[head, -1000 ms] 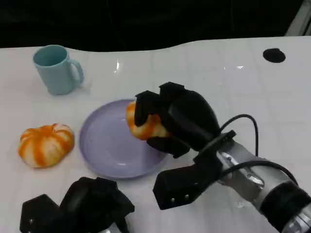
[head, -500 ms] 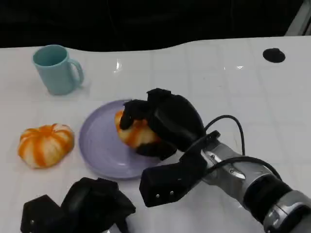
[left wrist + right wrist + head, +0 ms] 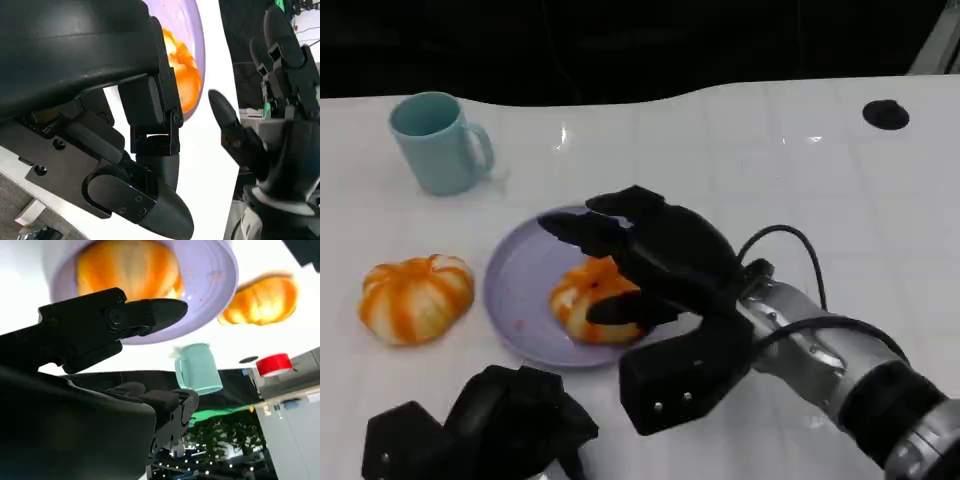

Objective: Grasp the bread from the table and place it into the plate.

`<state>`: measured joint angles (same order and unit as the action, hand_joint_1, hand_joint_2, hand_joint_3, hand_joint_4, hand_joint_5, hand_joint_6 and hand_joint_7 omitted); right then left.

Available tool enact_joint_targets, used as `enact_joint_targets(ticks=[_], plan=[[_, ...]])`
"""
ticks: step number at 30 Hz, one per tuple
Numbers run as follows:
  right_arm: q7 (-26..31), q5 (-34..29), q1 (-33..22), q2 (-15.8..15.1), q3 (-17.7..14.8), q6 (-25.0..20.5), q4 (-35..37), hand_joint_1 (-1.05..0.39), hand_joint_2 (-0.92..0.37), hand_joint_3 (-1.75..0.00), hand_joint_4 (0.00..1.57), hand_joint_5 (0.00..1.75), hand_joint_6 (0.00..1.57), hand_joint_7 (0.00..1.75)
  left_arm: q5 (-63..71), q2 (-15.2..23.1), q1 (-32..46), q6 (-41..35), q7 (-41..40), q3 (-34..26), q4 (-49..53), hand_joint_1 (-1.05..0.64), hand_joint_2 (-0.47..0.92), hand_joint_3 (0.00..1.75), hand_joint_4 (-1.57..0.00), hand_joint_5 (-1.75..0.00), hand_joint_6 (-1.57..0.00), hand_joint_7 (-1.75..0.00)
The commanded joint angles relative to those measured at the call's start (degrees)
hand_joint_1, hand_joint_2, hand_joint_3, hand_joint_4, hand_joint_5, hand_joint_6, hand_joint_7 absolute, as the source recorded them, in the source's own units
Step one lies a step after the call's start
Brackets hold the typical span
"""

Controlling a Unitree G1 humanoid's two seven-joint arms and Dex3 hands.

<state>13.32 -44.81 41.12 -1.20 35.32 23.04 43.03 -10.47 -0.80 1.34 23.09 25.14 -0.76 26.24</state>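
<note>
Bread (image 3: 588, 303) is seen lying in plate (image 3: 525, 300); right hand (image 3: 645, 262) is spread above it, released. Left hand (image 3: 485, 430) is clenched at 7 o'clock.

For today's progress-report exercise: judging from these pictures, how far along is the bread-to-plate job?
Done: one bread lies on the purple plate. In hand: the right hand hovers over it with fingers spread, apparently releasing, so it holds nothing. Left: drawing that hand clear. A second bread sits on the table beside the plate; whether it must follow is unclear. The left hand rests low near the table edge.
</note>
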Motion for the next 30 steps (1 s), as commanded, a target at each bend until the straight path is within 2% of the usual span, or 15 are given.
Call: enact_joint_targets(ticks=[1,5,9,14,20,26,27,29,30], plan=[[-2.85,2.32,-3.76,-3.41,-1.71,0.16,-5.96,-0.7,-0.92,-0.32,0.0,0.32,0.15,0.0,-0.41,0.54,-0.25,0.09,-0.09,-0.49,0.54,-1.05,0.82,0.01,-1.45,-1.02,-1.54,-0.57],[-3.95,5.68,-9.13,-5.65,-4.42,1.28,-12.72,-0.69,-0.92,-0.29,0.0,0.4,0.18,0.02,0.0,0.56,-0.36,0.19,-0.44,-0.46,0.71,-1.05,0.83,0.01,-1.45,-1.02,-1.54,-0.57],[-5.26,9.4,-14.84,-8.21,-7.58,2.44,-19.19,-0.61,-0.92,-0.28,0.03,0.53,0.24,0.04,-0.07,0.52,-0.32,0.08,-0.42,-0.46,0.64,-1.05,0.82,0.01,-1.45,-1.02,-1.54,-0.57],[-8.23,14.84,-21.31,-10.64,-11.23,3.96,-25.26,-0.55,-0.92,-0.28,0.09,0.58,0.31,0.07,0.15,0.55,-0.32,-0.02,-0.54,-0.4,0.54,-1.05,0.82,0.01,-1.45,-1.02,-1.54,-0.57],[-11.62,19.65,-27.63,-12.9,-14.47,5.74,-30.35,-0.52,-0.92,-0.28,0.15,0.65,0.38,0.1,0.25,0.45,-0.28,0.21,-0.67,-0.35,0.42,-1.05,0.83,0.01,-1.46,-1.02,-1.54,-0.57],[-12.77,25.13,-33.62,-13.15,-17.93,8.44,-32.44,-0.42,-0.92,-0.14,0.34,0.8,0.55,0.17,0.18,0.26,-0.05,-0.9,-1.0,-0.23,-0.48,-1.05,0.82,0.0,-1.47,-1.02,-1.55,-0.57],[-13.08,26.27,-34.48,-13.1,-18.49,8.96,-32.49,-0.38,-0.92,-0.13,0.42,0.89,0.6,0.24,0.23,0.25,0.02,-1.11,-1.09,-0.19,-0.71,-1.05,0.82,0.0,-1.47,-1.02,-1.55,-0.57],[-14.18,29.32,-35.98,-12.94,-19.53,10.37,-32.13,-0.34,-0.92,-0.12,0.47,1.01,0.52,0.55,0.32,0.23,0.2,-1.5,-1.26,-0.13,-1.16,-1.05,0.81,0.0,-1.47,-1.02,-1.55,-0.57],[-14.92,31.02,-36.59,-12.78,-20.02,11.15,-31.77,-0.3,-0.92,-0.16,0.5,1.15,0.49,0.82,0.35,0.25,0.26,-1.59,-1.32,-0.09,-1.31,-1.05,0.81,0.0,-1.47,-1.02,-1.55,-0.57]])
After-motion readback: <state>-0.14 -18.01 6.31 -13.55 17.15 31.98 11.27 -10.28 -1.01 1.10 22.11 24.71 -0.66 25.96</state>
